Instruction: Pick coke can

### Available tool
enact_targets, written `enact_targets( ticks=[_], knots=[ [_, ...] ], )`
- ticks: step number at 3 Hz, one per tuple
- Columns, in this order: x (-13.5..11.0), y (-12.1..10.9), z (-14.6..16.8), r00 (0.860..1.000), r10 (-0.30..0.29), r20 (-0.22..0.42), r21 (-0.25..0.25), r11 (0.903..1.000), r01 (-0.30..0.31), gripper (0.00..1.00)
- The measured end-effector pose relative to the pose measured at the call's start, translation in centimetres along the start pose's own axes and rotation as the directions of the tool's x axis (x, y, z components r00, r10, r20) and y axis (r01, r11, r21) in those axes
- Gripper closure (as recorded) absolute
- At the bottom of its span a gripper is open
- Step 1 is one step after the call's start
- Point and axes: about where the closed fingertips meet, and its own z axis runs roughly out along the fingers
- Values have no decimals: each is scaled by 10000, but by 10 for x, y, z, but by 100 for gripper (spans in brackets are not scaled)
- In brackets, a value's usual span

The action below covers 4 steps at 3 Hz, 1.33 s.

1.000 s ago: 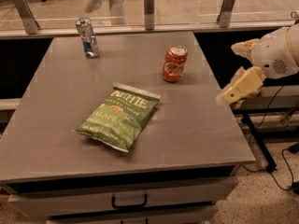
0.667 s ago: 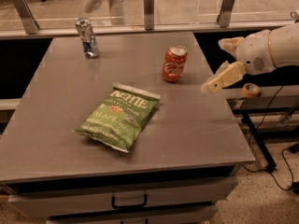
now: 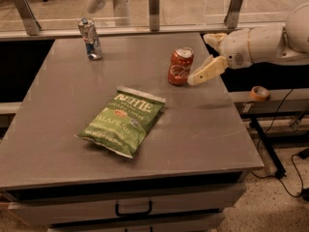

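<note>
1. Gripper sits over the right-hand part of the table, just to the right of the coke can, at the end of a white arm that reaches in from the right edge of the view.
2. Its two cream-coloured fingers are spread wide apart and hold nothing. One points up and back towards the far edge, and the other slants down and left, with its tip close beside the can's lower right side (whether it touches the can cannot be told).
3. Upright on the grey tabletop, the coke can stands right of centre and towards the back. It is red-orange with white lettering, a silver top and a slight dent in its middle, and it is outside the gap between the fingers.
4. A green chip bag lies flat near the middle of the table, in front of the can and to its left, well apart from it.
5. A taller, slim silver-and-blue can stands upright near the back left corner, far from the gripper.
6. Beyond the table's right edge, an orange roll of tape rests on a lower ledge beneath the arm.
7. A drawer with a dark handle runs along the table's front.
</note>
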Motion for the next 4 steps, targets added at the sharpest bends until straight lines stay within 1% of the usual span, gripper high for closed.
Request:
enact_targets(
  ticks=[1, 2, 3, 4],
  knots=[
    [-1, 7, 29, 9996, -250, 99, -661, 9975, 256, 18],
    [-2, 22, 49, 9984, -538, 175, -1269, 9904, 556, 42],
    [-12, 26, 51, 9942, -842, 667, -1516, 9840, 935, 73],
    [-48, 22, 23, 9799, -1211, 1586, -1367, 9802, 1432, 95]
  ],
)
